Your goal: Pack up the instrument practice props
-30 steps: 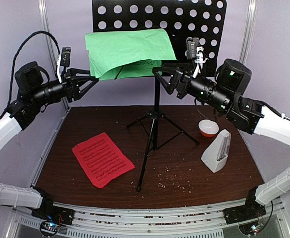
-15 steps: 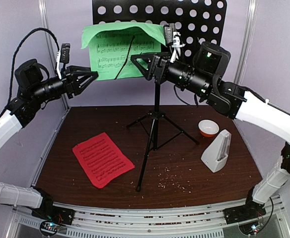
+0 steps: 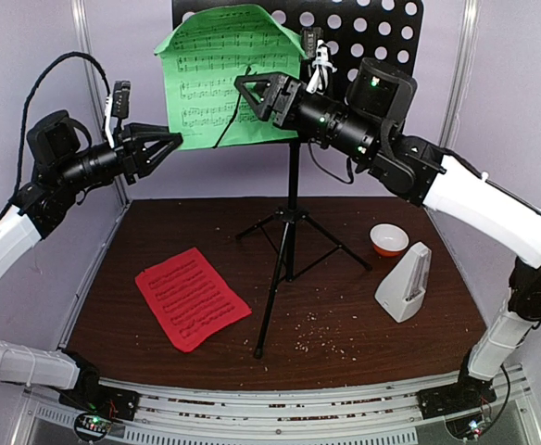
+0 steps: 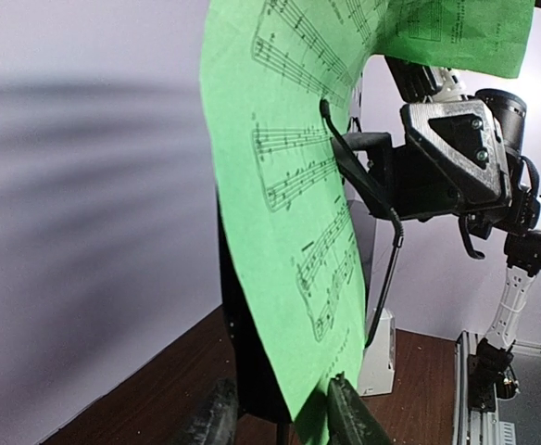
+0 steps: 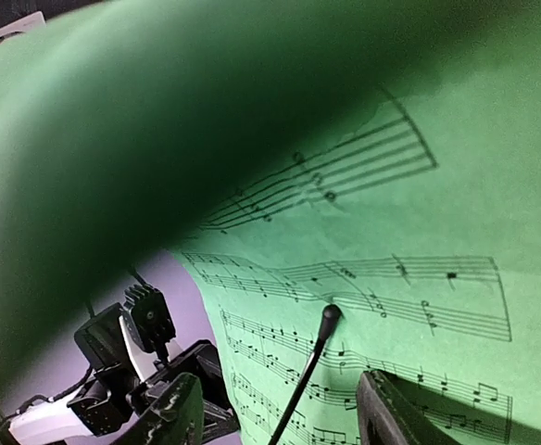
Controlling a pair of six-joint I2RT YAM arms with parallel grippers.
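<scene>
The green sheet (image 3: 220, 69), thin printed paper curled at the top, leans on the black perforated stand (image 3: 363, 28). The right claw (image 3: 245, 95), arm stretched level, has its fingers parted just before the sheet. The left claw (image 3: 176, 141), arm raised, straddles its lower-left corner; grip unclear.

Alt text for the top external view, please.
The green music sheet on the black perforated stand has both grippers at it: right gripper open in front, left gripper open at its lower left edge. Below, on the table, sit a red sheet, white metronome and small bowl.
</scene>
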